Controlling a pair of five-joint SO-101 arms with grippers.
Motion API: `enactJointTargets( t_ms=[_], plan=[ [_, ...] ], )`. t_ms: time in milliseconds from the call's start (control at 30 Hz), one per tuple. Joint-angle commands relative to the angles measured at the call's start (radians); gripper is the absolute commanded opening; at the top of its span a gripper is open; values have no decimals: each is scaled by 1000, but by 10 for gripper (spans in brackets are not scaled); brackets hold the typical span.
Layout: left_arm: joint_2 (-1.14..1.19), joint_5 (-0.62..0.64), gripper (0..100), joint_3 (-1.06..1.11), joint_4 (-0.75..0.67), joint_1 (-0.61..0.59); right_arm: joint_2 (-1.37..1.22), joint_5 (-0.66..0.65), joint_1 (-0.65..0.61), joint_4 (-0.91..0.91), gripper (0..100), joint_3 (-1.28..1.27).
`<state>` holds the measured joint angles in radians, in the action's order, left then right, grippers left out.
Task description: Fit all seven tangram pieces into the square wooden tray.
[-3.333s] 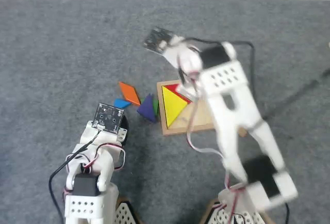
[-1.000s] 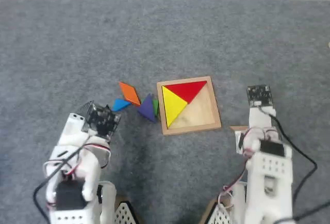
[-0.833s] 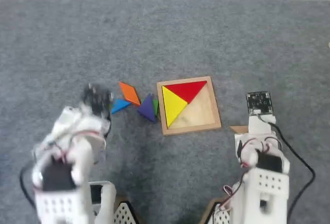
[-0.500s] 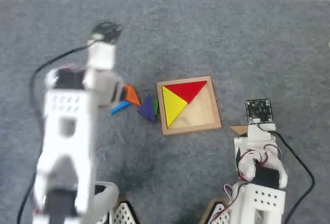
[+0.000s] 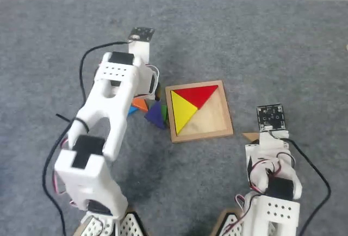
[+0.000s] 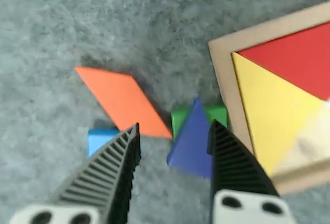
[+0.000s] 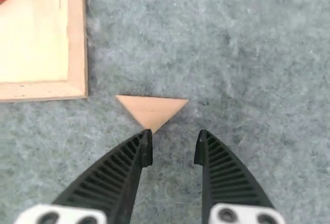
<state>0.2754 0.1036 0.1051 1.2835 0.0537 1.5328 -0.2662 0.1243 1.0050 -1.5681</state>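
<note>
Left tool [image 6: 174, 129] is held open above the dark blue triangle [image 6: 192, 142], which lies just beside the square wooden tray [image 6: 223, 79]; judged thin, stiff and light, it is best pinched across its edges.

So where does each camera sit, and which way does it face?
High view: fixed above the table, looking down on the wooden tray, the left arm and the right arm.
Left wrist view: on the left arm's wrist, looking down past its own open jaws at the orange parallelogram and a tray corner.
Right wrist view: on the right arm's wrist, looking down past its open jaws at the tan triangle.
Shared: the tray shows in all three; the tan triangle in the high and right wrist views.
</note>
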Motion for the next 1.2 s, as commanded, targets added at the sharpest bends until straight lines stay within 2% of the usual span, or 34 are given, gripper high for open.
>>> enactJointTargets(
  t_ms=[0, 233, 500, 833, 967, 1167],
  plan=[
    [54, 11, 209, -41, -66, -58, 15, -5, -10, 7, 143, 2],
    [166, -44, 209, -42, -72, -167, 15, -5, -10, 5, 143, 2],
    [167, -129, 209, -59, -68, -278, 15, -5, -10, 2, 143, 0],
    [41, -192, 209, -162, 54, -173, 15, -5, -10, -1, 143, 0],
    [26, -199, 209, -145, 34, -141, 15, -5, -10, -1, 143, 0],
    [195, -221, 209, -150, -52, -170, 15, -5, -10, 1, 143, 0]
  ],
)
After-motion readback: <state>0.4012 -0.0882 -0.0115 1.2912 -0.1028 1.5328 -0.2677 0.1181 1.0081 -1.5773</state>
